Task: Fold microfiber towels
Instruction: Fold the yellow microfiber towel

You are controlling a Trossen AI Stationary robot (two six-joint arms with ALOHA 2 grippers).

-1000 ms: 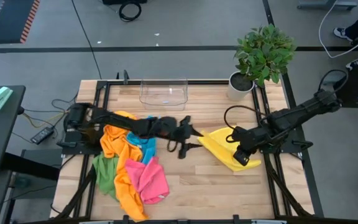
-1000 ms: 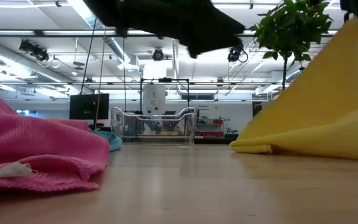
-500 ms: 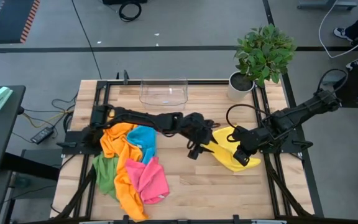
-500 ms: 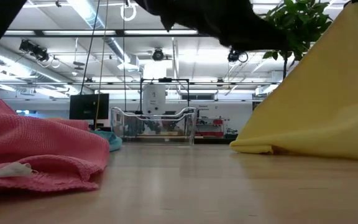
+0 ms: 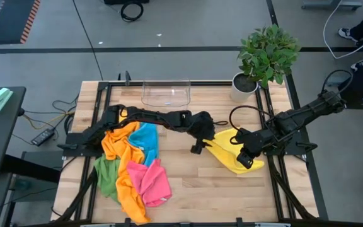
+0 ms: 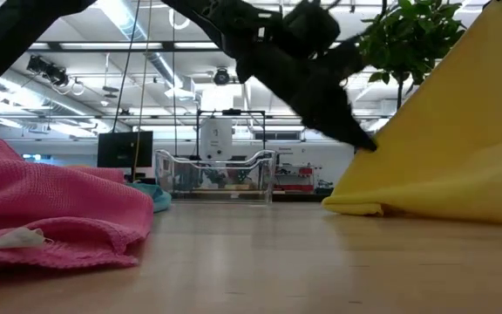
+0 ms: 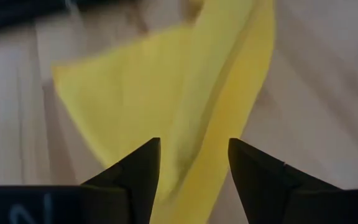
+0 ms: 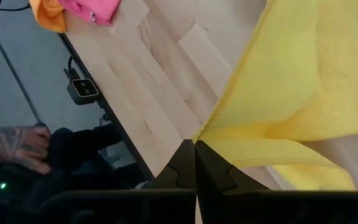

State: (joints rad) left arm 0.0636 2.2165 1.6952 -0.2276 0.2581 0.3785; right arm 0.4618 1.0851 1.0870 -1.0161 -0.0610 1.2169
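The yellow towel (image 5: pixel 230 153) lies on the right half of the table (image 5: pixel 188 183), seen from above, bunched into a loose wedge with its far end lifted by the right gripper (image 5: pixel 247 157); the left gripper (image 5: pixel 198 147) reaches across from the other side and sits at the wedge's near tip. Well apart on the left lies the heap of other towels (image 5: pixel 133 169), orange, blue, green and pink, with a clear tray (image 5: pixel 166 93) and a potted plant (image 5: pixel 265 58) along the back edge. From table height, the yellow cloth (image 6: pixel 451 139) rises in a steep slack slope and puddles in a soft roll where it meets the wood, which tells me it is light, limp and will not hold any shape by itself; the pink towel (image 6: pixel 50 214) slumps the same way in the foreground. Past the left wrist, the two fingers (image 7: pixel 135 174) stand spread with a narrow folded point of yellow (image 7: pixel 185 112) between and beyond them, not yet pinched. Past the right wrist, the fingers (image 8: pixel 194 171) are pressed together on a gathered edge of the cloth (image 8: pixel 291 81), and a person's hand shows beyond the table edge. I would take it at a corner or hem, since a mid-cloth pinch would only bunch it.
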